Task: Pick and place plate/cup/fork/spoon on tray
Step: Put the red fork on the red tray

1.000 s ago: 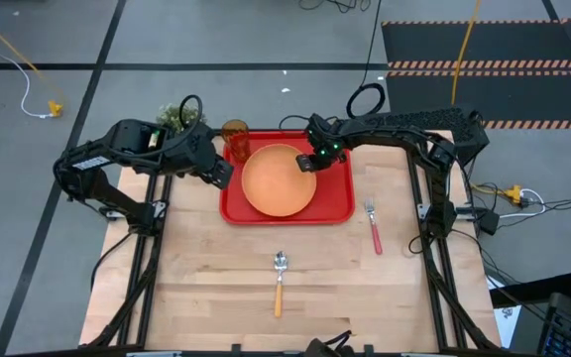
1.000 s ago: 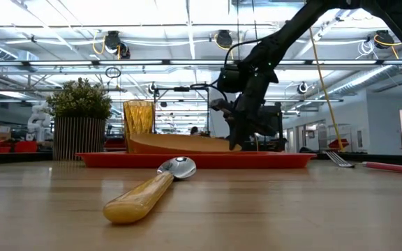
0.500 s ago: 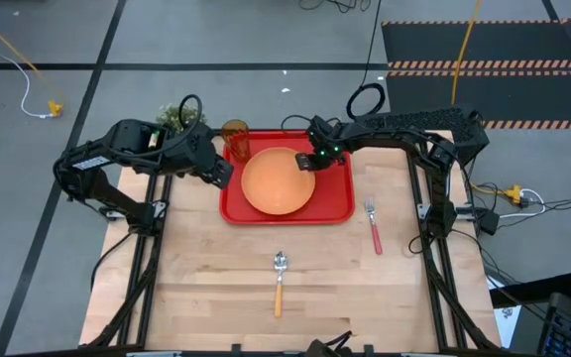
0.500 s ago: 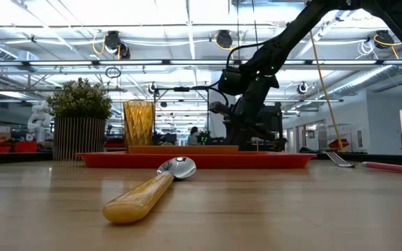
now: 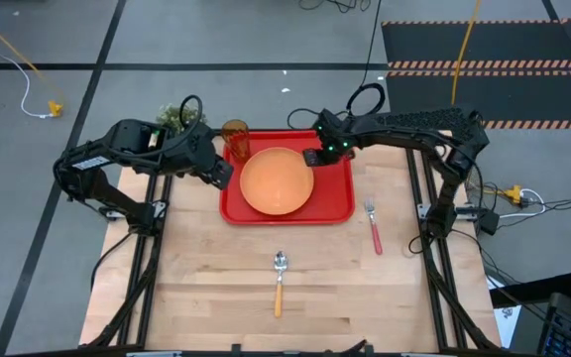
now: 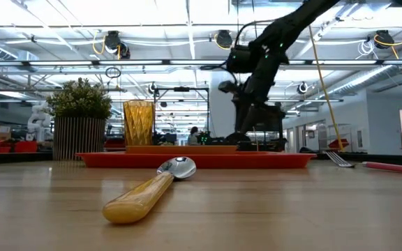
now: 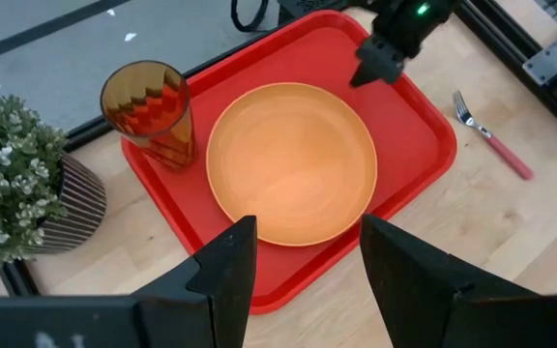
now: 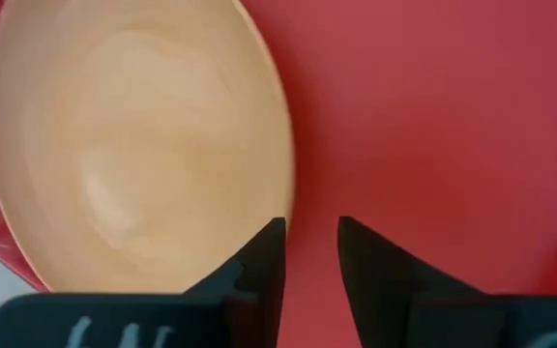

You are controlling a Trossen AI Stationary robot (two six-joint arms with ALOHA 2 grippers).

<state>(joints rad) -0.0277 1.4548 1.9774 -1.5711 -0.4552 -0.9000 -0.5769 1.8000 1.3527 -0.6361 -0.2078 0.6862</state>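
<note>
The orange plate (image 5: 278, 180) lies flat on the red tray (image 5: 337, 203). The amber cup (image 5: 234, 139) stands upright in the tray's far left corner. My right gripper (image 5: 312, 157) hovers over the tray just past the plate's far right rim (image 8: 277, 145), open by a small gap (image 8: 309, 237), touching nothing. My left gripper (image 7: 303, 256) is open and empty above the tray's left edge (image 5: 222, 175). The spoon (image 5: 280, 281) lies on the table near the front. The fork (image 5: 373, 226) lies on the table right of the tray.
A potted green plant (image 5: 174, 117) stands at the table's far left, beside the cup. In the low view the spoon (image 6: 149, 189) lies close in front of the tray (image 6: 285, 160). Bare wood shows between the tray and the table's near edge.
The plate, first tilted with its rim raised at my right gripper, has come down flat on the tray. My right gripper has come off the plate, risen, and drawn a little toward the table's far right. My left gripper has kept still.
</note>
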